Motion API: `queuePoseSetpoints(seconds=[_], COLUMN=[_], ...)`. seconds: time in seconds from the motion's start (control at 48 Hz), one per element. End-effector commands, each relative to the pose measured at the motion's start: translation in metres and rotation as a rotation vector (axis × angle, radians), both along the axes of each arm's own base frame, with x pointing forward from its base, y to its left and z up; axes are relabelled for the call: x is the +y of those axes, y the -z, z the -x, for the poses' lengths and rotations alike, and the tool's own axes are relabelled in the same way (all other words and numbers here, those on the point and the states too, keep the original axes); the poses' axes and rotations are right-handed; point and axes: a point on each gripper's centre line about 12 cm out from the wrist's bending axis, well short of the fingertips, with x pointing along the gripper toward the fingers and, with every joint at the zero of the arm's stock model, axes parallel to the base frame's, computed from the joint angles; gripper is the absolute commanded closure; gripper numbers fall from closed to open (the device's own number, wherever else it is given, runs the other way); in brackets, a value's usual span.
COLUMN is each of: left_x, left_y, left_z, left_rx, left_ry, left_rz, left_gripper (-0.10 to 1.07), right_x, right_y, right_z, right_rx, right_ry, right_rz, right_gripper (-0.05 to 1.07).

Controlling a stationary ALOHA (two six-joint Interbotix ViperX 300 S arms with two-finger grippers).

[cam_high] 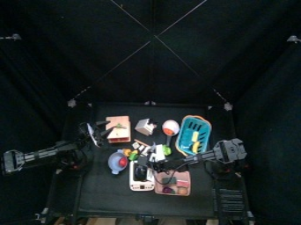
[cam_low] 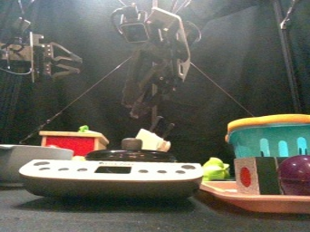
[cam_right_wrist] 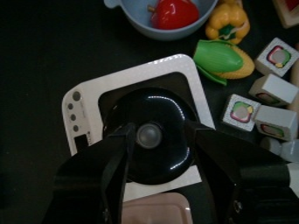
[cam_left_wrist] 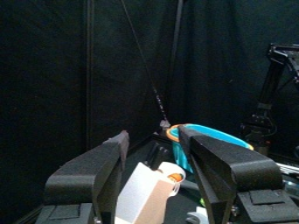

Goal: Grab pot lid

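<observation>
The pot lid [cam_right_wrist: 149, 140] is black and round with a small grey knob. It lies on a white toy cooker [cam_right_wrist: 93, 96]. In the front view the lid [cam_low: 127, 156] is a dark dome on the cooker [cam_low: 109, 177]. My right gripper [cam_right_wrist: 159, 133] is open, one jaw on each side of the lid and straight over it. In the front view it [cam_low: 151, 116] hangs a little above the lid. In the top view it [cam_high: 159, 163] reaches over the cooker [cam_high: 141, 178]. My left gripper [cam_left_wrist: 163, 153] is open and empty, resting high at the table's left [cam_high: 77, 149].
A blue bowl [cam_right_wrist: 176, 22] with a red fruit, a green pepper [cam_right_wrist: 225, 59] and several small blocks [cam_right_wrist: 263, 92] lie beside the cooker. A pink tray [cam_high: 177, 185] and a teal basket [cam_high: 194, 132] stand on the right, a red box [cam_high: 116, 130] on the left.
</observation>
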Motion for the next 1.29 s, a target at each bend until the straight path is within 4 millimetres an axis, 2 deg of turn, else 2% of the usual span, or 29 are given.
queuePoseSetpoints(seconds=[0.0,0.708,1.271], left_x=[0.001,0.001,0.001], left_y=[-0.004,-0.004,-0.004], left_z=[-0.001,-0.001,-0.001], left_rx=[-0.01,-0.01,-0.006], left_ry=[-0.001,0.0,-0.002], left_rz=[-0.007,-0.005,-0.005], left_gripper=[0.12,0.12,0.12], right_x=[0.003,0.01,0.01], right_y=[-0.004,0.024,0.024], right_z=[-0.002,-0.009,-0.012], right_rx=[-0.016,0.038,0.04], right_ry=[-0.011,-0.026,-0.021], right_rz=[0.001,0.011,0.008], right_gripper=[0.19,0.19,0.23])
